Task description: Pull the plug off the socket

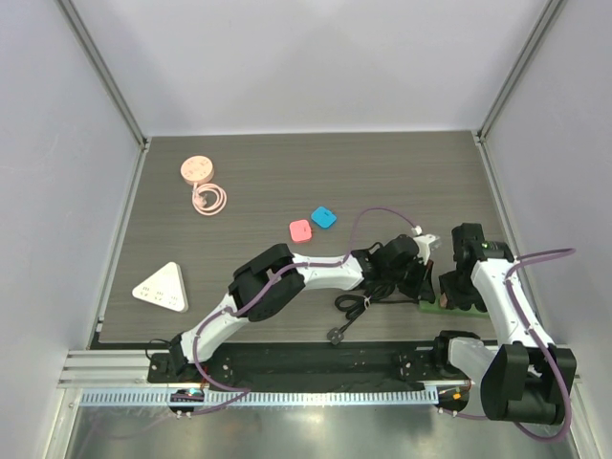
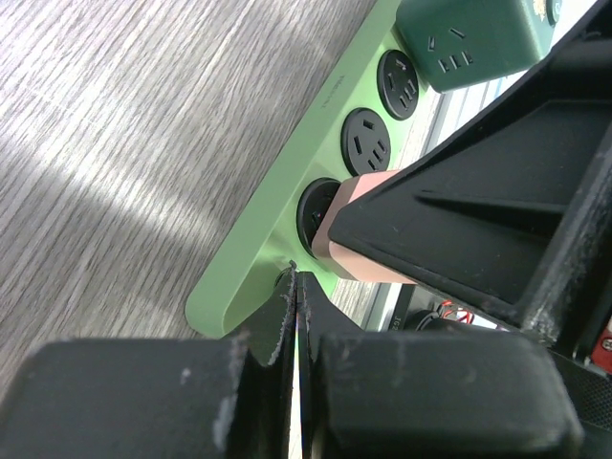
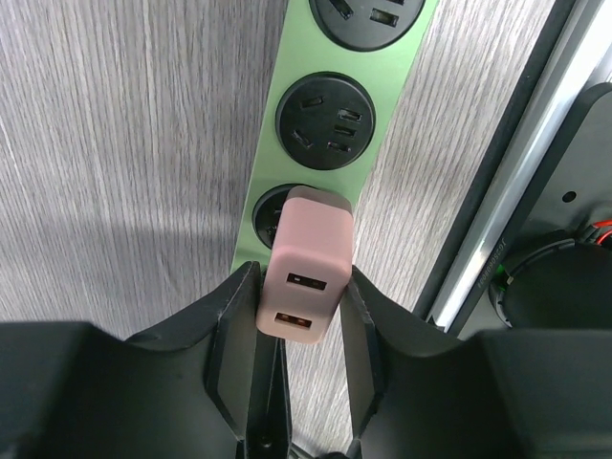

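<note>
right tool [image 3: 298, 279]: clamped on pink plug [image 3: 308, 251]
plug: seated in power strip [image 3: 359, 60]
left tool [image 2: 295, 301]: fingers together at strip end

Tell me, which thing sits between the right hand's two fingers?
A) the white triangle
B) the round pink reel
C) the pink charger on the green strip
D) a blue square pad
C: the right wrist view shows the pink charger between the fingers of the right hand, plugged into the end outlet of the green power strip.
</note>
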Robot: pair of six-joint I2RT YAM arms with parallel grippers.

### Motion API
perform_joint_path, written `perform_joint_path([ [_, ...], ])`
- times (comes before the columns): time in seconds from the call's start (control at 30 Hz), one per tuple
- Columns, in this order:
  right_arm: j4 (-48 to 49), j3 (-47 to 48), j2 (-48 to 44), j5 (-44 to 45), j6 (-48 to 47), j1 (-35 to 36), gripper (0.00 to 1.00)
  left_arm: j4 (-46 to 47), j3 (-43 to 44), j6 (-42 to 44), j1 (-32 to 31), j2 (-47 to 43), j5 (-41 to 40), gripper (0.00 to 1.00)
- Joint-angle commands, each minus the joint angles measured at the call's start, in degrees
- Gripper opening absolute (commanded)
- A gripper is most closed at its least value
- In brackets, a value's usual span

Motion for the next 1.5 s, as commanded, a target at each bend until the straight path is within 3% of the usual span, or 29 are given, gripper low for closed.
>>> perform_joint_path([
  [0.0,1.7,0.3,-1.1,0.9,0.9,-0.1,0.32,-7.7,0.8,2.5,0.0,3.1,-4.3,0.00],
  [0.03,1.6,0.3,-1.4,1.1,1.0,-0.1,0.29,-7.7,0.9,2.5,0.1,3.3,-4.4,0.00],
  [0.13,1.6,0.0,-2.5,0.5,1.1,-0.1,0.05,-9.1,1.7,2.4,0.0,3.7,-4.6,0.00],
  [0.17,1.6,-0.2,-3.0,0.2,1.1,-0.2,0.01,-9.5,1.9,2.4,-0.1,3.7,-4.7,0.00],
  [0.5,1.8,1.9,-11.3,1.7,0.6,-0.2,0.01,-12.1,3.7,2.4,-0.4,4.9,-6.2,0.00],
  [0.9,2.3,-1.5,-8.4,-1.3,0.3,-0.1,0.01,-17.1,7.6,6.0,-1.9,5.7,-9.1,0.00],
  [1.07,0.0,4.5,-6.3,-1.3,-0.4,-0.1,0.01,-19.5,8.8,7.9,-2.3,6.1,-9.3,0.00],
  [1.2,1.1,3.5,-5.5,-4.0,0.6,-0.1,0.01,-21.1,9.6,8.7,-2.6,6.4,-9.5,0.00],
  [1.47,2.2,6.1,-5.7,-5.6,0.7,-0.2,0.01,-28.9,17.2,10.1,-2.3,14.0,-12.9,0.00],
])
